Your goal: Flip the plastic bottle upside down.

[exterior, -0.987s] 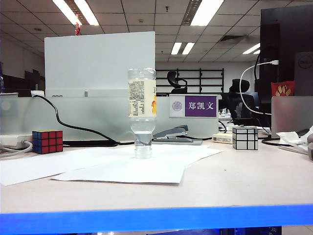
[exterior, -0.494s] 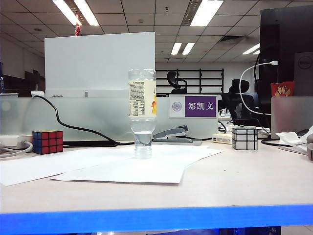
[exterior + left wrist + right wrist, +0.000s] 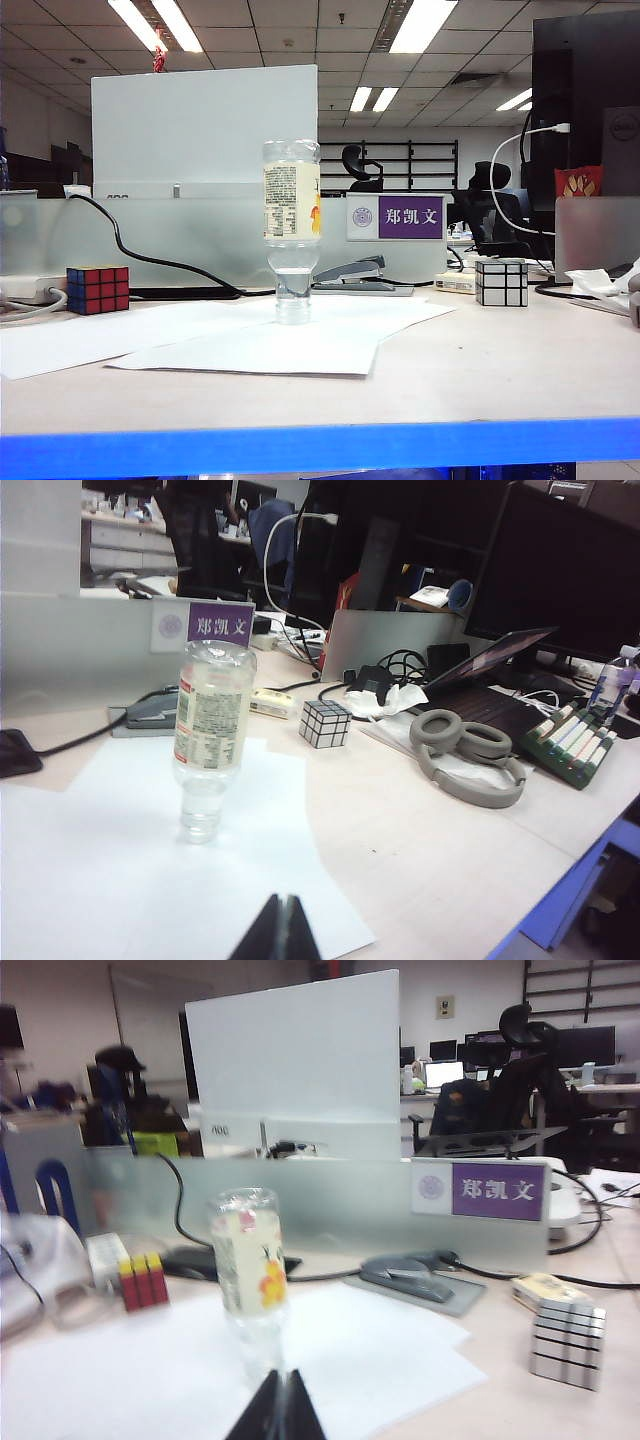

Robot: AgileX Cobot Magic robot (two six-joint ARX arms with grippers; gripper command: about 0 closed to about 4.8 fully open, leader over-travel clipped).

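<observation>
The plastic bottle [image 3: 291, 225] stands upside down on its cap, on white paper sheets [image 3: 240, 340] in the middle of the table. It is clear, with a cream label and a little liquid in its neck. The bottle [image 3: 208, 735] also shows in the left wrist view, well beyond my left gripper [image 3: 281, 905], which is shut and empty. In the right wrist view the bottle [image 3: 249, 1275] stands just past my right gripper [image 3: 281, 1378], shut with nothing between its fingers. Neither gripper appears in the exterior view.
A coloured cube [image 3: 97, 289] sits at the left and a silver cube [image 3: 500, 281] at the right. A stapler [image 3: 360, 276], a purple nameplate [image 3: 396, 217] and a frosted divider [image 3: 150, 240] line the back. Headphones [image 3: 465, 755] and a keyboard [image 3: 570, 745] lie off to the side.
</observation>
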